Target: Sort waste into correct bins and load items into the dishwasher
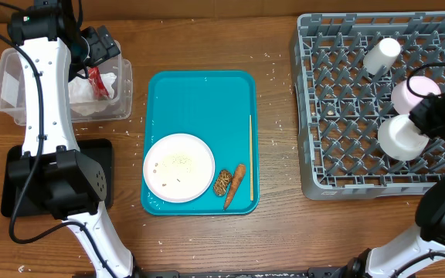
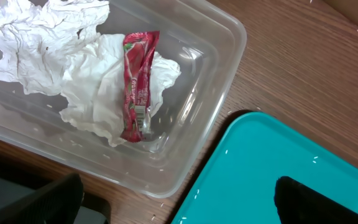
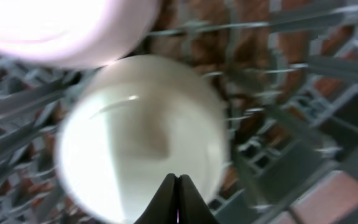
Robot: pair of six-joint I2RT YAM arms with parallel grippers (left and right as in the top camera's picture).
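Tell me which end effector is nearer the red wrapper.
Left. The left end effector hovers open right above the red wrapper in the clear tub; the right end effector is shut over the dish rack across the table.

Seen from overhead: large teal serving tray (image 1: 199, 100), rectangular with rounded corners and a raised rim, lying flat near the middle of a brown wood-grain table (image 1: 276, 239), long sides running front to back. Set square to the table's edges. In the left wrist view, one rounded corner of the same tray, glossy and catching small glints of light, resting on the grained tabletop.
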